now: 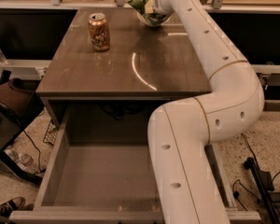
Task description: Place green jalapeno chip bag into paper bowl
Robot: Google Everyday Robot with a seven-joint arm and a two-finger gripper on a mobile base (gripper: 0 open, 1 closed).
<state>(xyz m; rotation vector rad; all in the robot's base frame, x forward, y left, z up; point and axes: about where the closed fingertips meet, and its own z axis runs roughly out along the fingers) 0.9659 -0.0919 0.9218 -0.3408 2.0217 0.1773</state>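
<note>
While the tool [155, 4] was at the paper bowl [151, 20], the green jalapeno chip bag [141, 3] lay across that bowl. Grip? Couldn't tell.

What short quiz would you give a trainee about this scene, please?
1. True or false: the drink can stands upright on the table.
2. Where is the green jalapeno chip bag? A) lying beside the can; B) at the paper bowl on the table's far side; C) at the table's near edge.
3. In a few words, where is the gripper?

Key: 1 true. 2 B. 3 At the far side of the table, right over the paper bowl and against the chip bag.
</note>
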